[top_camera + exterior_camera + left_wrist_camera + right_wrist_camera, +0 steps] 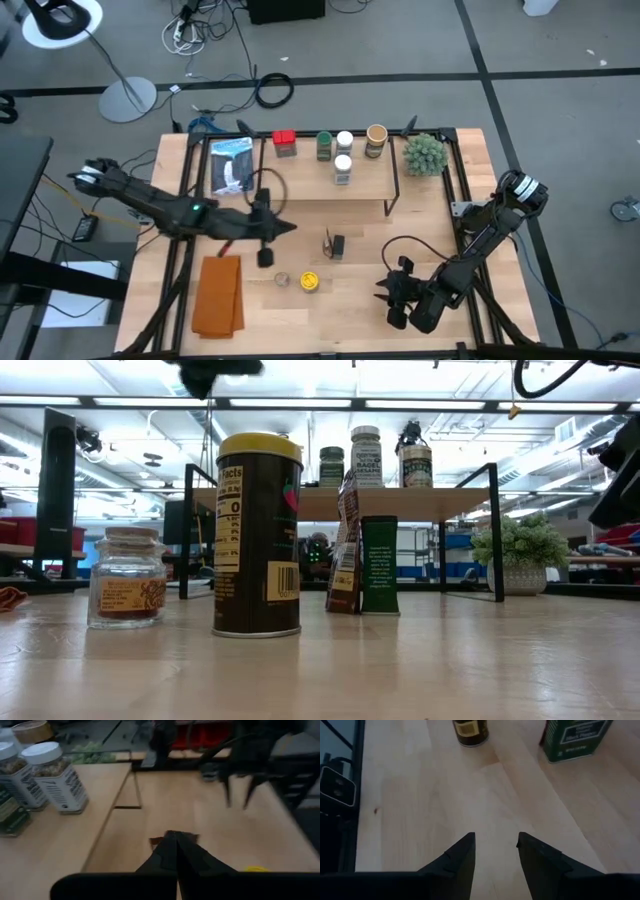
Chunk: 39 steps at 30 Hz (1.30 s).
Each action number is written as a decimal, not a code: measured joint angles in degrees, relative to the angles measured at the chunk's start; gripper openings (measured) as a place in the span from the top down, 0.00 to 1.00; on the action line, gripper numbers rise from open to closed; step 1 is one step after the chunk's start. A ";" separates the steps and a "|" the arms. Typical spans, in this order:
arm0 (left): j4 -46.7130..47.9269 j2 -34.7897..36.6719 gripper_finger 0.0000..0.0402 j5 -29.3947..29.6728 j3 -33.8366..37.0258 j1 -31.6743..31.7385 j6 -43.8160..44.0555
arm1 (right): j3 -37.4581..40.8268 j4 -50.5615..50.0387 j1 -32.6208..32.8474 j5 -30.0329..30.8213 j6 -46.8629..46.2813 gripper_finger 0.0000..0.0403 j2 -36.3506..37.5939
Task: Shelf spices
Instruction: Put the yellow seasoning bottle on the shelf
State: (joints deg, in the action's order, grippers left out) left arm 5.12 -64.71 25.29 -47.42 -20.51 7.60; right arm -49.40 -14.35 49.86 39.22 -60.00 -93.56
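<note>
The shelf (300, 185) stands at the table's far middle. On its board stand a red tin (284, 142), a green jar (324, 146), two white-lidded jars (343, 155) and a tan-lidded jar (376, 140). On the table in front of it stand a yellow-lidded tin (310, 282), a small glass jar (282, 280) and a thin brown packet beside a green box (379, 563). My left gripper (290, 228) hovers shut and empty by the shelf's near left corner. My right gripper (385, 290) is open, low at the near right, pointing at the tins (470, 730).
A green spiky plant ball (424, 153) sits right of the shelf. A blue-and-white packet (230, 165) lies at the shelf's left end. An orange cloth (218, 295) lies near the table's near left corner. Bare tabletop shows between my right gripper and the yellow-lidded tin.
</note>
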 joint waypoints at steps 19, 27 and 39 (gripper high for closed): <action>-44.43 13.16 1.00 -8.01 36.44 -4.58 4.40 | -1.55 18.95 -16.67 -6.95 39.40 0.63 9.84; -47.49 13.03 1.00 -12.39 42.23 2.02 10.31 | -25.43 -4.02 -25.53 -18.82 52.53 0.67 0.06; -47.29 13.03 0.99 -9.31 42.23 2.14 6.76 | -52.84 -22.30 -26.95 -19.99 64.64 0.68 -15.38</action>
State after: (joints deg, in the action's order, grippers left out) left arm -42.17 -51.68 15.98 -5.19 -18.37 14.36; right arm -102.24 -36.65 22.91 19.23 4.64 -108.94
